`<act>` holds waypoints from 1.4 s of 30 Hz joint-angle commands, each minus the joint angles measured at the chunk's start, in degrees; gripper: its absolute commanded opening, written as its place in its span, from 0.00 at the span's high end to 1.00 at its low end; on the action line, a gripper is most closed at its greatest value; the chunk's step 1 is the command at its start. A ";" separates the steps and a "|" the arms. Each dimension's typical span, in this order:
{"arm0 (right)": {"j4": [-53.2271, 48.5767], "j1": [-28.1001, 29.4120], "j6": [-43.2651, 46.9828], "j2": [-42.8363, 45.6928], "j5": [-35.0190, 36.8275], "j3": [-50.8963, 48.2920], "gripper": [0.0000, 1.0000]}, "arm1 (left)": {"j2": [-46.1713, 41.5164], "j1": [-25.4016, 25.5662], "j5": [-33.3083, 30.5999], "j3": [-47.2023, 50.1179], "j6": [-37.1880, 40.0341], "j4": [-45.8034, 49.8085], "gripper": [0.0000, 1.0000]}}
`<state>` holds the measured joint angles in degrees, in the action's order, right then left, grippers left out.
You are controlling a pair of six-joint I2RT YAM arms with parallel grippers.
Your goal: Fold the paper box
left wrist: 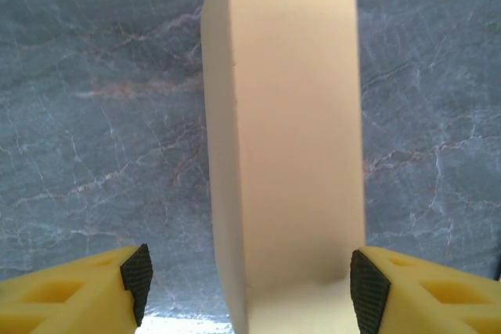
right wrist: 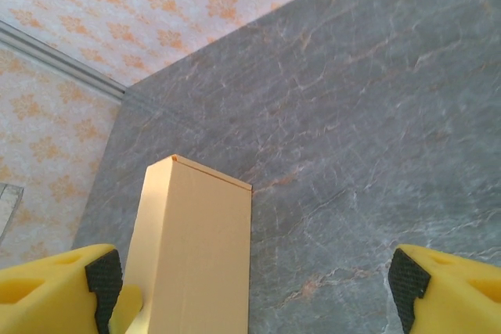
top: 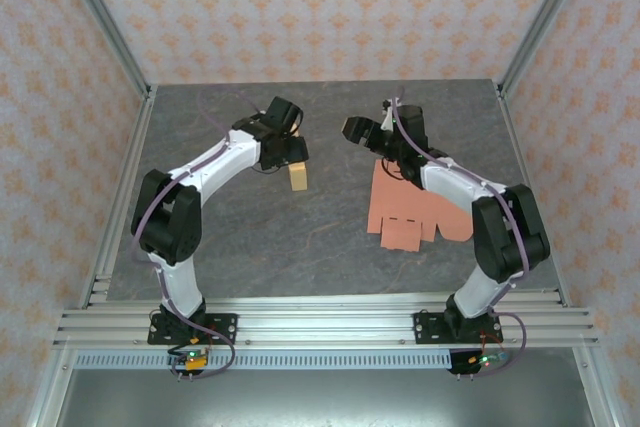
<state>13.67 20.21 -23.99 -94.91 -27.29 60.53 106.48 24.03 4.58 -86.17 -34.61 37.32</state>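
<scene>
A folded tan paper box point(top: 297, 178) stands upright on the grey table, left of centre. My left gripper point(top: 290, 154) hangs right over it. In the left wrist view the box point(left wrist: 286, 138) rises between the open fingers of the left gripper point(left wrist: 252, 287). A clear gap separates it from the left pad point(left wrist: 138, 278), while the right pad point(left wrist: 368, 289) sits at its edge. My right gripper point(top: 357, 130) hovers open to the right of the box, apart from it. In the right wrist view the box point(right wrist: 196, 248) appears at the left, near the left pad of the right gripper point(right wrist: 254, 295).
Flat salmon-coloured cardboard blanks point(top: 410, 209) lie on the table under the right arm. Patterned walls and metal rails point(top: 120, 57) close in the table at the back and sides.
</scene>
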 commanded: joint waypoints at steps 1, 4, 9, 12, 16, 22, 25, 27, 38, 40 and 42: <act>-0.82 0.01 4.10 1.31 2.34 -1.47 0.10 | 2.54 0.35 -3.29 -2.37 -1.14 2.78 0.32; -0.06 -0.06 3.80 1.10 1.67 -1.73 0.10 | 6.80 0.37 -1.02 -4.54 -1.16 2.39 0.34; -0.40 -0.09 4.55 1.02 0.37 -1.41 0.10 | 9.23 0.23 0.13 -6.57 -1.51 2.41 0.34; -0.42 -0.10 4.89 0.79 -0.52 -1.38 0.10 | 9.17 -0.31 -0.40 -6.44 -2.23 2.64 0.36; -0.58 -0.13 4.93 0.52 -1.50 -1.30 0.10 | 6.06 -2.99 4.13 -0.01 -4.26 -3.68 0.49; -1.10 -0.17 4.69 -0.75 -2.77 -0.46 0.11 | 1.01 -7.08 8.75 7.65 -2.86 -8.93 0.52; -1.52 -0.10 3.65 -2.07 -3.40 0.34 0.11 | -1.68 -7.24 6.55 7.25 0.67 -6.03 0.38; -1.00 0.16 1.92 -3.46 -5.03 1.05 0.11 | -3.80 -7.24 4.87 7.25 2.32 -4.80 0.37; 19.36 5.34 -23.68 -15.73 -8.25 2.87 0.14 | 1.03 -13.17 3.29 8.25 5.49 -4.53 0.43; 19.80 5.78 -24.72 -16.58 -8.04 3.53 0.14 | 2.47 -13.14 3.33 8.30 6.26 -4.66 0.44; 19.81 5.94 -25.18 -17.09 -8.44 4.13 0.14 | 2.55 -13.51 2.59 8.67 6.57 -4.55 0.45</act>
<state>27.44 26.15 -44.84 -111.94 -35.16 61.93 108.60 10.35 8.69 -78.54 -30.06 31.86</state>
